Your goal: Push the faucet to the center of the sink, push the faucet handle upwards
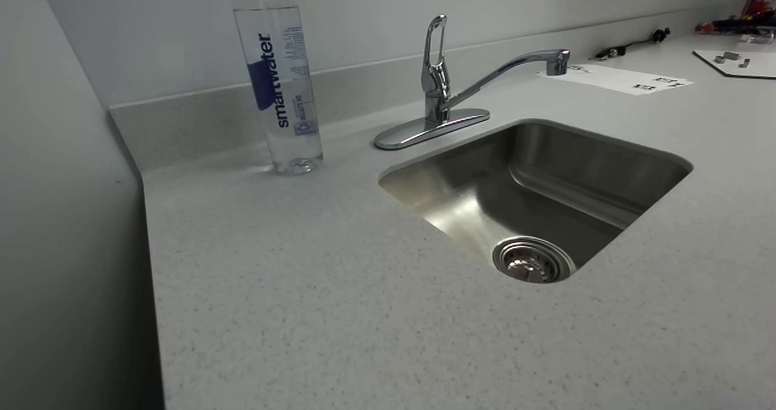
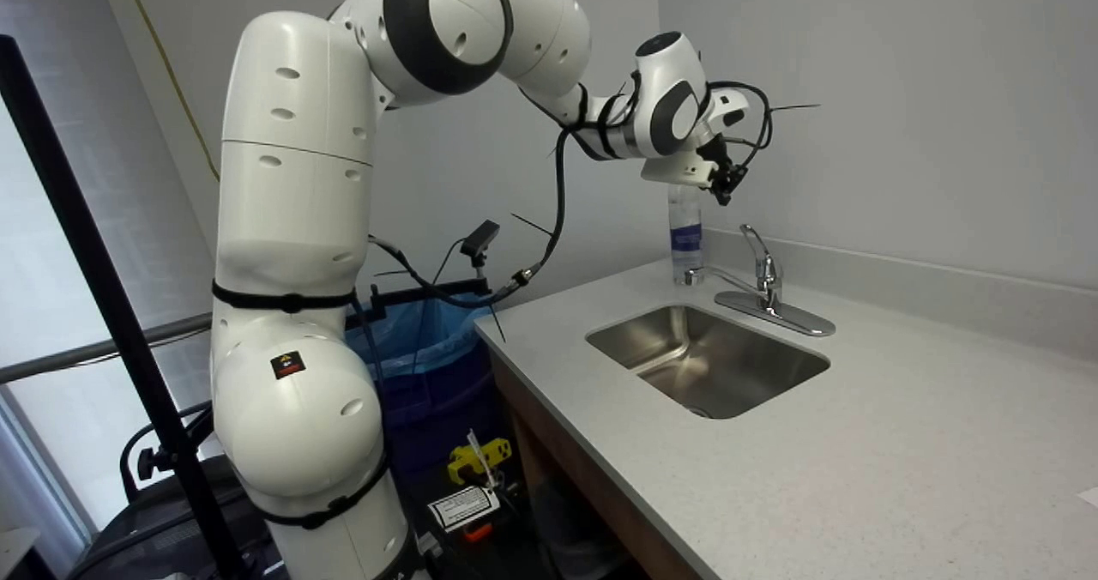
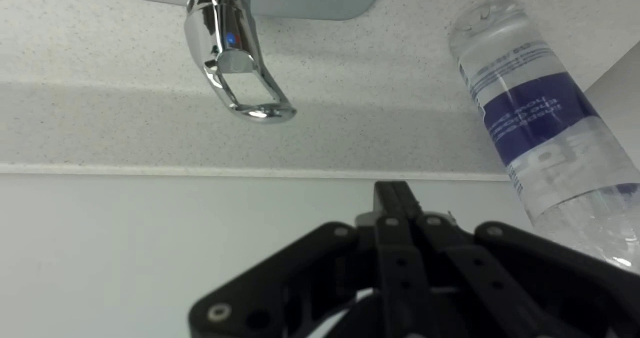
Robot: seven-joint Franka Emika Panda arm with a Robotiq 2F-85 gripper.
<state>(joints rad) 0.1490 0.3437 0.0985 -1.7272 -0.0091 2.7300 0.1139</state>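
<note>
The fingers are pressed together with nothing between them, which suits a job made only of pushes: joined, they give one blunt tip, and nothing here needs to be gripped. The arm holds them up in the air, apart from the faucet; in the wrist view their tips show against the wall, between the handle and the bottle, perhaps to leave room to come at the handle from the side, or because the pushing is over. The faucet stands on its plate on the bench, in the strip between the sink and the wall, so that its spout can swing across the sink. In both exterior views the spout seems to reach out from the wall over the sink and the handle points steeply up, so both pushes may well be done; whether the spout is truly centred, or the handle as high as it goes, these angles do not settle. The bottle stands upright near the corner, beyond the plate's end, probably just parked there, though a sideways sweep could knock it over.
</note>
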